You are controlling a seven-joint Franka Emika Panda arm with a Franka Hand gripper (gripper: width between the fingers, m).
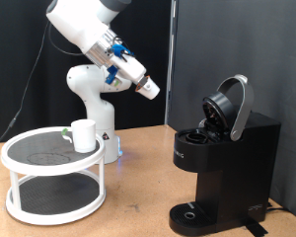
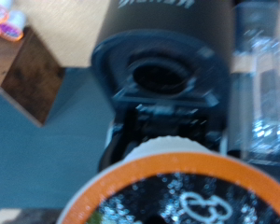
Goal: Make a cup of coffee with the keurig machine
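The keurig machine (image 1: pixel 227 163) stands at the exterior view's right, its domed lid (image 1: pixel 232 104) hinged up and the pod chamber open. The cup (image 1: pixel 84 134), a small white mug, sits on the top tier of a white round stand (image 1: pixel 12 158) at the left. My gripper (image 1: pixel 150 89) hangs high in the air between them, angled down toward the machine. In the wrist view an orange-rimmed coffee pod (image 2: pixel 187 196) with a dark printed lid fills the near edge, carried at the fingers, with the machine's open chamber (image 2: pixel 163 75) beyond it. The fingers themselves are hidden.
The round drip tray (image 1: pixel 192 212) at the machine's foot carries nothing. A clear water tank (image 2: pixel 261 84) sits beside the chamber. The white robot base (image 1: pixel 94 109) stands behind the stand, and black curtains close off the back.
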